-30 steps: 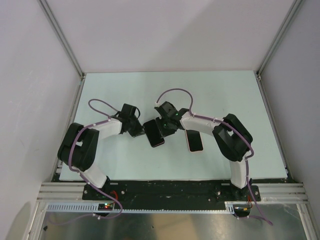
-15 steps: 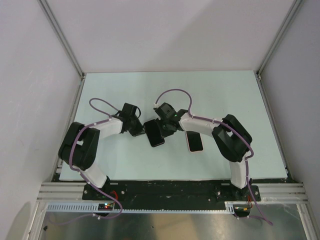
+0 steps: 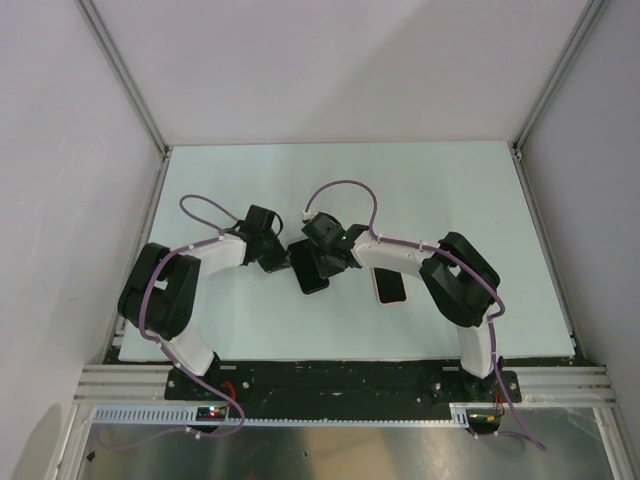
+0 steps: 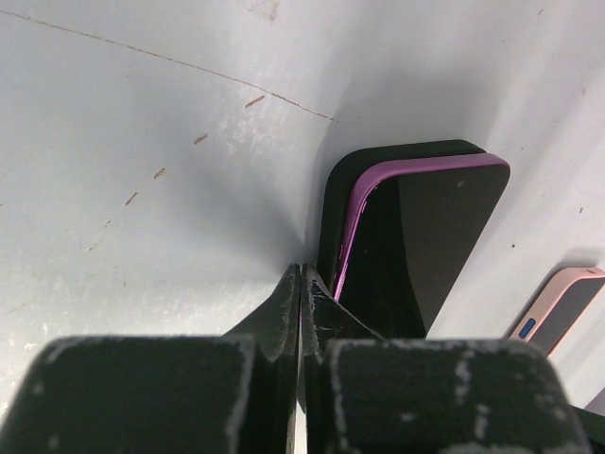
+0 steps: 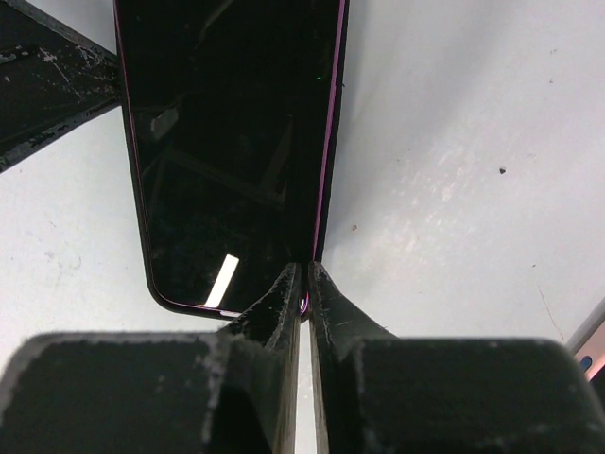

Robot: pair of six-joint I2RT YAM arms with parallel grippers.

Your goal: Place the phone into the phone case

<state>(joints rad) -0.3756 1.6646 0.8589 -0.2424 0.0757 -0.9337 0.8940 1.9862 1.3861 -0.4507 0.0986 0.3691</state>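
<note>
A black phone case [image 4: 338, 194] lies on the table between my two grippers. A dark phone with a purple rim [image 4: 425, 236] sits tilted in it, one long edge raised; both show as one dark slab in the top view [image 3: 309, 270]. My left gripper [image 4: 301, 282] is shut and empty, its tips pressed against the case's outer side; it also shows in the top view [image 3: 284, 262]. My right gripper [image 5: 303, 301] is shut on the purple rim at the corner of the phone [image 5: 227, 142]; it also shows in the top view [image 3: 324, 262].
A second phone in a pink case [image 3: 390, 285] lies flat under my right forearm, and shows at the right edge of both the left wrist view [image 4: 558, 307] and the right wrist view [image 5: 591, 345]. The pale table [image 3: 440, 190] ends at white walls.
My right wrist has tilted a little left and down toward the left gripper, its fingertips and the phone staying in place. The left gripper has stayed against the case.
</note>
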